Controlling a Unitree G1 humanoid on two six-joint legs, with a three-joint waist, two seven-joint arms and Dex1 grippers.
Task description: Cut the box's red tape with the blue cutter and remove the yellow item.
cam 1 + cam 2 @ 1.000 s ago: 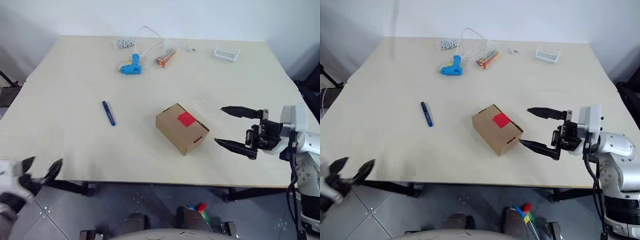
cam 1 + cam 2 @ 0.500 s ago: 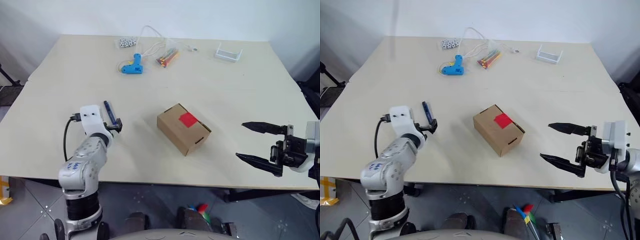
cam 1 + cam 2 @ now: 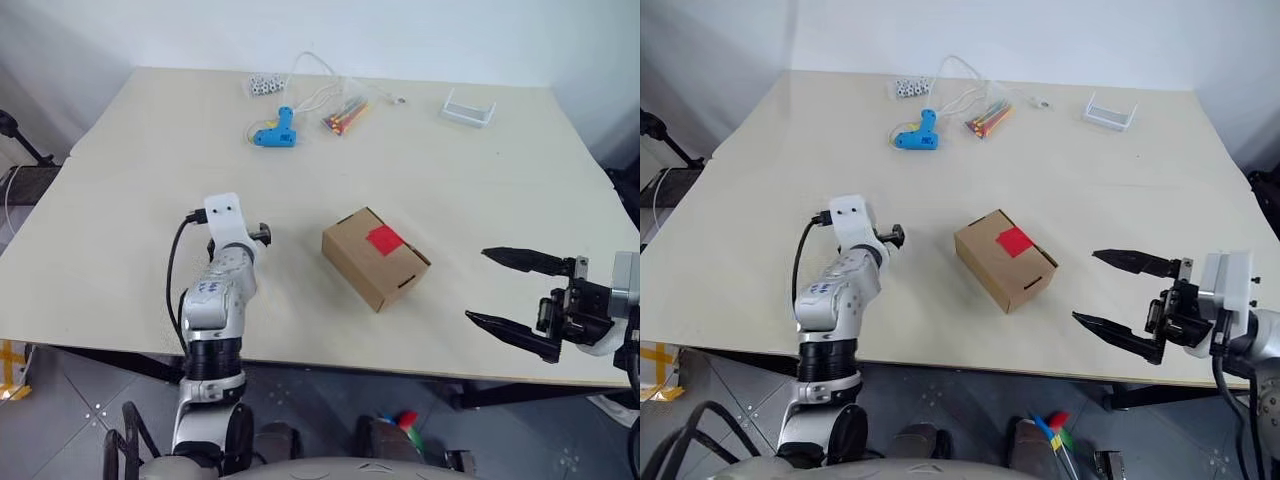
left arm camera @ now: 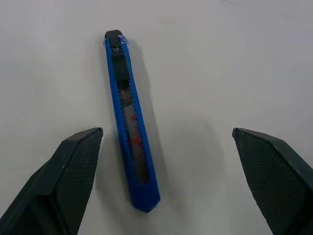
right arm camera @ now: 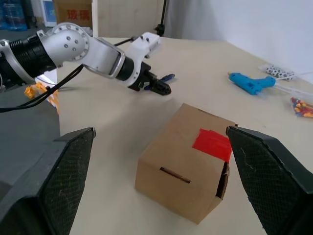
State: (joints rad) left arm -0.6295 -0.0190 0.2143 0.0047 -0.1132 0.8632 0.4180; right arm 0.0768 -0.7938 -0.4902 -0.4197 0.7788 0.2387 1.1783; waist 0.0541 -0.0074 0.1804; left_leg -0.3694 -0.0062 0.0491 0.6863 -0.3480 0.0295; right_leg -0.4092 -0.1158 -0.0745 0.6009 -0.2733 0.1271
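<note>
Your left gripper [image 4: 164,181] hangs spread wide over the blue cutter [image 4: 129,122] lying flat on the table [image 3: 120,180] left of its middle, lined up to pinch it, while your right gripper [image 3: 505,292], also wide apart, waits beside the red-taped box [image 3: 375,257] mid-table, probably to steady it.

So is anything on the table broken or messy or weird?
Nothing looks broken or spilled. The box sits at a slant to the table edge, shut, its red tape uncut. The blue cutter lies flat between the open left tool's fingers, untouched.
</note>
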